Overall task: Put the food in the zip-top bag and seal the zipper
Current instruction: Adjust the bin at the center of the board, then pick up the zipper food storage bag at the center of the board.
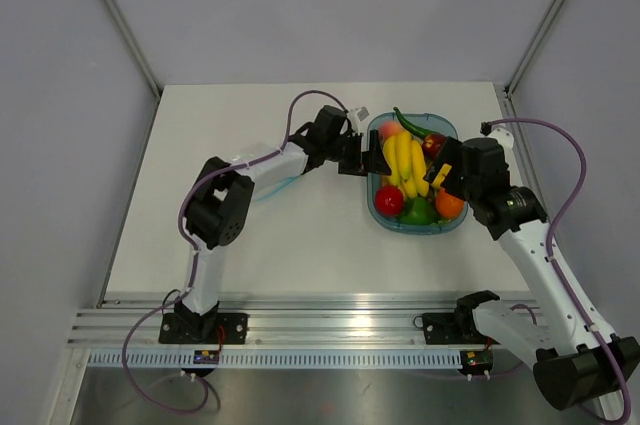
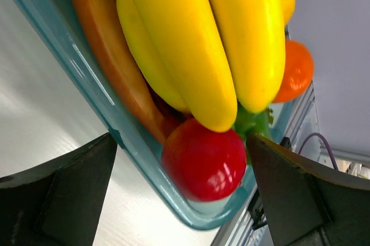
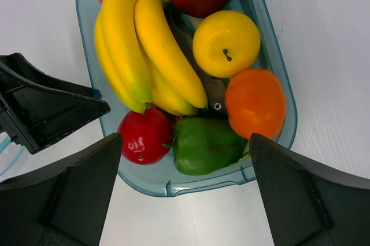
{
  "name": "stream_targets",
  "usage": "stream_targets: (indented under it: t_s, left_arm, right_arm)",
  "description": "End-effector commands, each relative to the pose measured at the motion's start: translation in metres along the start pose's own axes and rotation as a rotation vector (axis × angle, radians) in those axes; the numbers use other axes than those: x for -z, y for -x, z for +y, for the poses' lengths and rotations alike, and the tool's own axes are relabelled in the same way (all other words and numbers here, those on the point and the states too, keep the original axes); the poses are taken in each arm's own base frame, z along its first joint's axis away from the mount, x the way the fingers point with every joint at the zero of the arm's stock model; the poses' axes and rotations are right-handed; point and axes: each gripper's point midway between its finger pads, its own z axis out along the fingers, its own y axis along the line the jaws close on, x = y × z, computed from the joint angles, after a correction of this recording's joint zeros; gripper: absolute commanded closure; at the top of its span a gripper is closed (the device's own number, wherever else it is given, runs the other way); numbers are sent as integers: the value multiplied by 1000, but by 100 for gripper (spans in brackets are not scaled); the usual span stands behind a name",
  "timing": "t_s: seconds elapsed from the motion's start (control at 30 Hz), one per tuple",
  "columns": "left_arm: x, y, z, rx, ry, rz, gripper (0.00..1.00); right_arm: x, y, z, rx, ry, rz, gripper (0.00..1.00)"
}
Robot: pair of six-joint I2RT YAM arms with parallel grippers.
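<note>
Currently, the red toy fruit (image 2: 203,162) sits in the tray (image 2: 124,127) corner directly ahead of the left arm's fingers (image 2: 58,199), which, like the right arm's fingers (image 3: 63,194), gape wide, empty.

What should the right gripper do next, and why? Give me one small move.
Probably shift the right gripper sideways until it is centred on the orange fruit, before any descent. Its jaws are open above the blue-tinted tray, but they are centred over the green pepper, which is not wanted. The orange fruit lies beside the pepper with nothing on top.
</note>
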Motion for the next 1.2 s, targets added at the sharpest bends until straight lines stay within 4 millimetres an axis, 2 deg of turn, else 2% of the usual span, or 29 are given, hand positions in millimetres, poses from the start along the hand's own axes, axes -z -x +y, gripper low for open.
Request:
stream_targets:
  t_s: [0.0,0.07,0.1,0.13,0.17,0.2,0.23,0.27,0.3,0.4,0.47,0.5,0.53,0.6,0.7,0.83,0.97,1.17]
  left_arm:
    - [26,25,-24,-72,-41,-64,1]
    - [42,24,-16,-119,21,-63,1]
    - [56,32,-15,-151,74,-103,1]
    - [67,24,-2,-184,142,-76,1]
    - [77,26,6,-208,193,-85,1]
    - [89,32,24,-232,311,-113,1]
    - [110,28,34,-291,401,-91,1]
    - [120,25,48,-322,486,-79,1]
    - [141,32,72,-352,661,-108,1]
    - [183,16,118,-455,960,1,7]
    - [198,-2,139,-541,1102,104,8]
    - [212,-1,148,-578,1214,112,8]
    - [216,-2,152,-622,1261,129,9]
    - [224,-15,161,-687,1352,178,10]
    - [225,-24,164,-757,1369,188,10]
    - [224,-18,164,-796,1379,149,12]
    - [219,-18,173,-815,1410,165,26]
    - [215,-14,181,-824,1444,156,30]
  right_arm:
    - [4,5,-1,-5,-1,-25,1]
    - [3,3,2,-8,12,-15,1]
    - [2,0,2,-7,16,-7,0]
    - [0,0,4,-9,23,-6,1]
    - [-1,-2,6,-7,32,5,1]
    - [-2,-3,7,-6,37,9,1]
    - [-2,-2,8,-8,42,5,1]
    - [-3,-3,9,-3,43,11,0]
    - [-3,-2,9,-3,47,8,1]
    - [-7,-4,13,-4,63,14,1]
    - [-10,-4,17,-8,74,17,1]
    - [-12,-4,19,-8,79,20,1]
    - [-13,-4,20,-10,84,22,0]
    - [-17,-7,21,-10,84,36,1]
    - [-18,-9,21,-6,81,47,0]
    - [-17,-8,20,-3,81,37,1]
    - [-18,-11,19,-3,79,45,0]
    - [-17,-9,14,14,62,31,1]
